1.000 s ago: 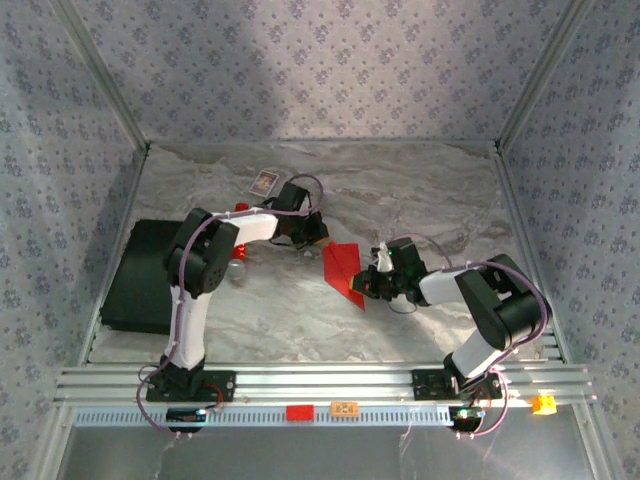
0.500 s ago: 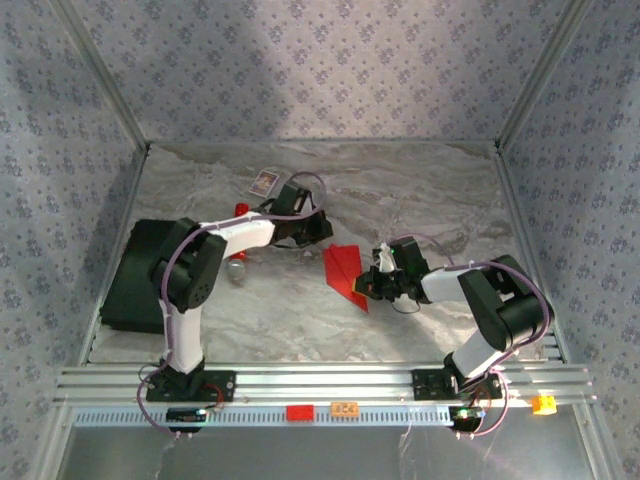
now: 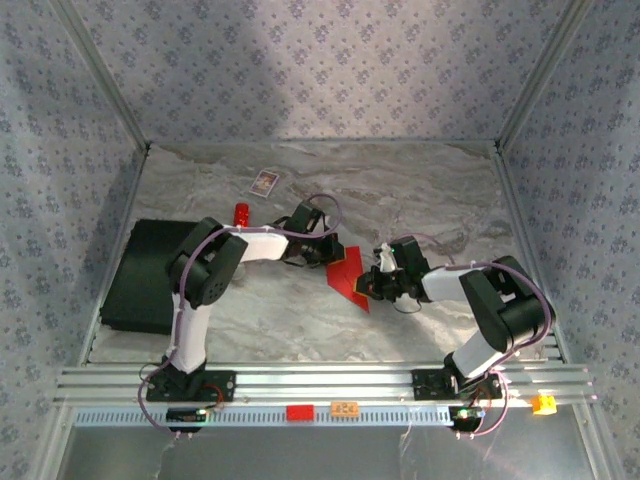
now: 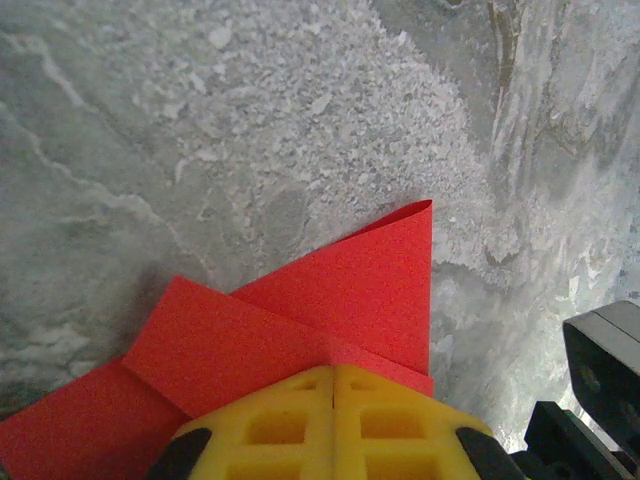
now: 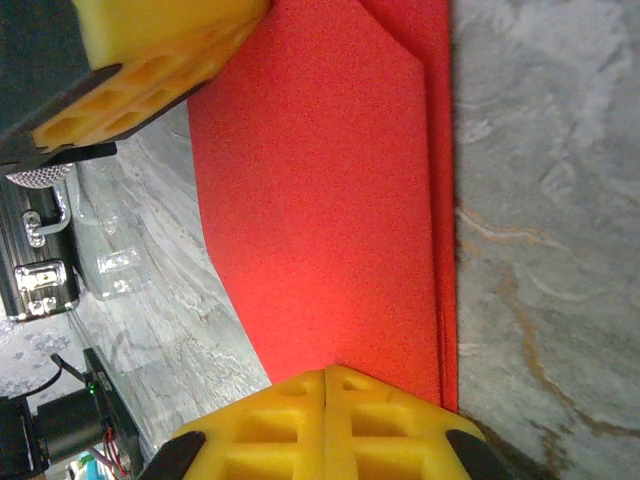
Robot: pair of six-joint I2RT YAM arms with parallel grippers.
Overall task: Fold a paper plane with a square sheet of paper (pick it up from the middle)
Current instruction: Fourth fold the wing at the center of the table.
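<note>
My left tool (image 4: pixel 333 374) and right tool (image 5: pixel 327 376) each pinch the creased red paper (image 3: pixel 347 272) on the worktop (image 3: pixel 430 200).

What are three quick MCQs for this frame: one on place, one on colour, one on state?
1. Where does the small printed card lie, relative to the red paper?
A. Under it
B. Apart from it, farther back and to the left
C. On top of it

2. What colour are the finger pads of the left gripper?
A. Yellow
B. Blue
C. White

3. What state is the red paper in?
A. A flat unfolded square
B. A crumpled ball
C. Folded, with layers overlapping

Key:
1 B: the top view shows bare table between card and paper.
2 A: the left wrist view shows yellow pads closed together.
3 C: both wrist views show flaps lying over one another.
</note>
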